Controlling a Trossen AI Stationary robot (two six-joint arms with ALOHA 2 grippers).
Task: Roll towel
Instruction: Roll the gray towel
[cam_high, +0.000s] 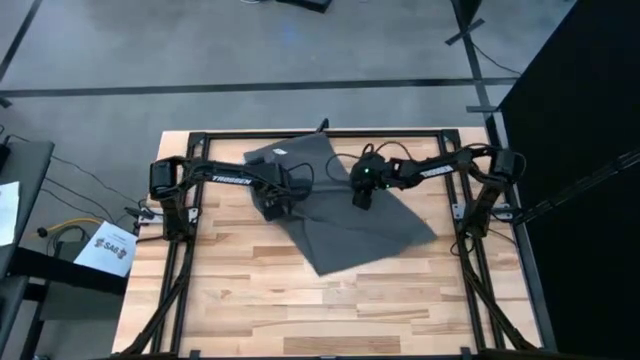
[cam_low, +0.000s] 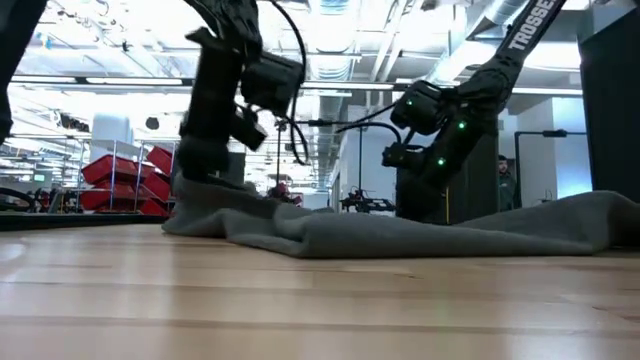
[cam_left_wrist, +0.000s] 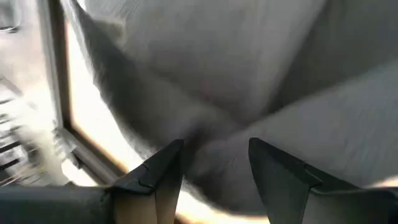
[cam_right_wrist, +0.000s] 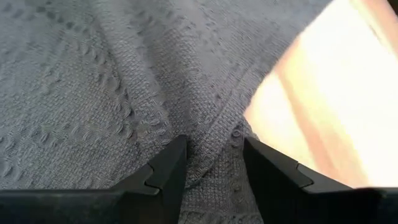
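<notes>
dark grey towel (cam_high: 340, 215) sprawled rumpled across the far middle of the wooden table (cam_high: 250, 300), left gripper (cam_high: 272, 208) down on its left edge, right gripper (cam_high: 361, 197) on its far-right part, both sets of fingers apart, pretty much straddling cloth folds

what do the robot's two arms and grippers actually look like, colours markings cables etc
Both arms are black, built of slim jointed links with loose black cables looping along them. The left arm carries white TROSSEN lettering; the right arm carries white lettering too and shows small green lights near its wrist. The left gripper and right gripper each have two dark, wedge-shaped fingers with angular stepped edges.
</notes>
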